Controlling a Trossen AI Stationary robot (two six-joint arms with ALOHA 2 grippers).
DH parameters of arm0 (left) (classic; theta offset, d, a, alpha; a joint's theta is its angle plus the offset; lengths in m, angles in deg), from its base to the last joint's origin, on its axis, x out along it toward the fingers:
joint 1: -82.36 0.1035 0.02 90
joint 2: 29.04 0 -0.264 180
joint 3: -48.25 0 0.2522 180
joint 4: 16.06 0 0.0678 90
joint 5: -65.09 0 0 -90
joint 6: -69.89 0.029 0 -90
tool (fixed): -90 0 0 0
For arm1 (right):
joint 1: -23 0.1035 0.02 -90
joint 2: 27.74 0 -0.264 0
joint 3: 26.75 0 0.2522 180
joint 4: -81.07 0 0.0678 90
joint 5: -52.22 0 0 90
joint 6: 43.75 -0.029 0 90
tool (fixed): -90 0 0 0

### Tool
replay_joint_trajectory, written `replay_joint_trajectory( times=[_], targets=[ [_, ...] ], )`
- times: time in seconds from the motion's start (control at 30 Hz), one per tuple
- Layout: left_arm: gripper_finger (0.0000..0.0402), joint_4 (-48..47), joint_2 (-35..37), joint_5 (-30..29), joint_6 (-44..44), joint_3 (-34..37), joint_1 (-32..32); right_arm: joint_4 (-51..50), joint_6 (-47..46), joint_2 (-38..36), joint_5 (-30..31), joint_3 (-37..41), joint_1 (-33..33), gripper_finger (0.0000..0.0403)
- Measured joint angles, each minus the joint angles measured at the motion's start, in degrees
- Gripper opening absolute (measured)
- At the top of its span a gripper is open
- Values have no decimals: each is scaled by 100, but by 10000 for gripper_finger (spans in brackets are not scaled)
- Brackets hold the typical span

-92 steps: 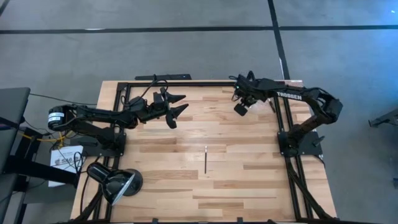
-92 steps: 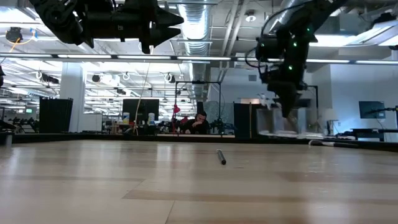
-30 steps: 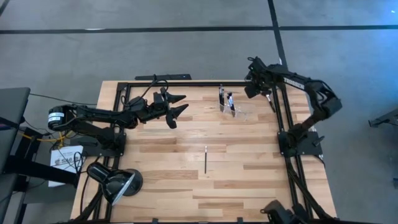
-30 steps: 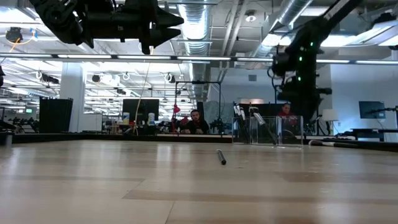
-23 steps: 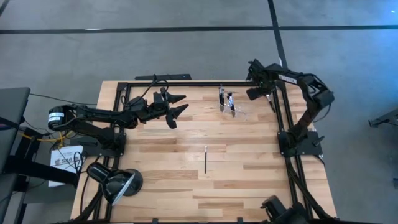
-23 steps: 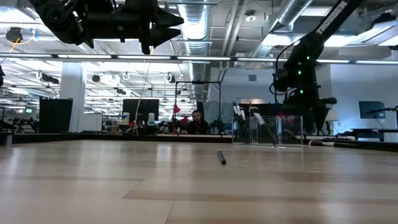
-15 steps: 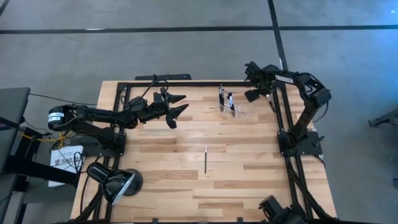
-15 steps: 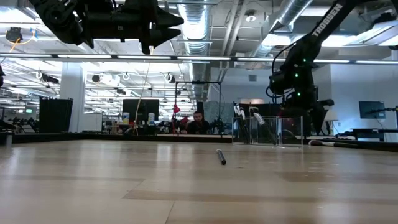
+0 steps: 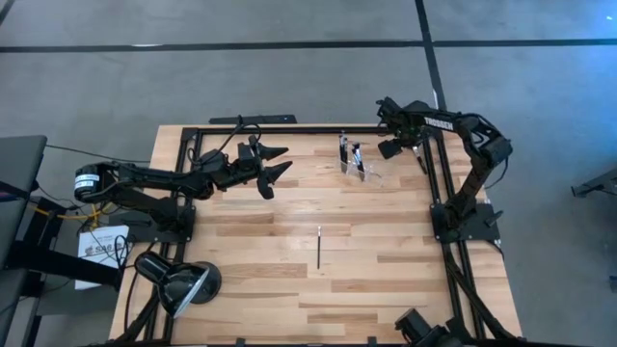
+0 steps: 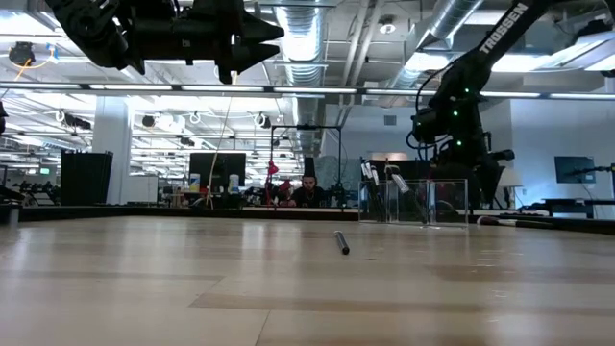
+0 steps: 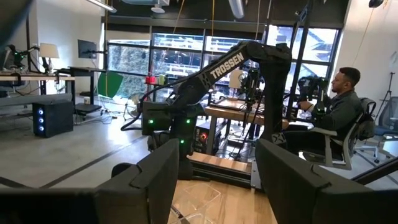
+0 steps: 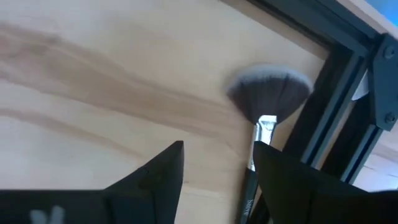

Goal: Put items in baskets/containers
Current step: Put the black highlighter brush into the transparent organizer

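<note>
Near the desk's far right corner, the right claw (image 12: 214, 168), released, hangs over a fan brush (image 12: 264, 106) beside the frame rail (image 12: 323, 130), close to the holder (image 9: 359, 162); light, stiff-handled, soft-bristled, best pinched mid-handle; the left claw (image 9: 273, 166) waits released.

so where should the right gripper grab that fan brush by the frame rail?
Probably the slim handle just below the silver ferrule, not the splayed bristles. The fan brush lies flat on the table close beside the black frame rail, so come straight down, open right gripper straddling the handle, one finger in the rail-side gap.
</note>
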Motion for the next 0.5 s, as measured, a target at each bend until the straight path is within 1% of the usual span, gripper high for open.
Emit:
replay_joint_trajectory(
  times=[0.07, 0.17, 0.23, 0.33, 0.43, 0.5],
  targets=[
    [209, 0, 0, -2, 0, 0, 0, -98, -53, 0, 74, -80, 149, 189],
    [209, 2, 0, 0, 0, 0, 0, -457, -58, 0, 544, -263, 363, 192],
    [209, 3, 0, -2, 0, 0, 0, -682, -125, 47, 730, -426, 352, 192],
    [209, 4, 0, 0, -18, 0, 0, -1111, -288, 340, 712, -592, 81, 192],
    [209, 4, 0, 3, -76, 0, -11, -1270, -356, 789, 682, -724, -146, 192],
    [209, 4, 0, 65, -139, 0, -30, -1301, -351, 1089, 627, -797, -182, 192]
  ],
)
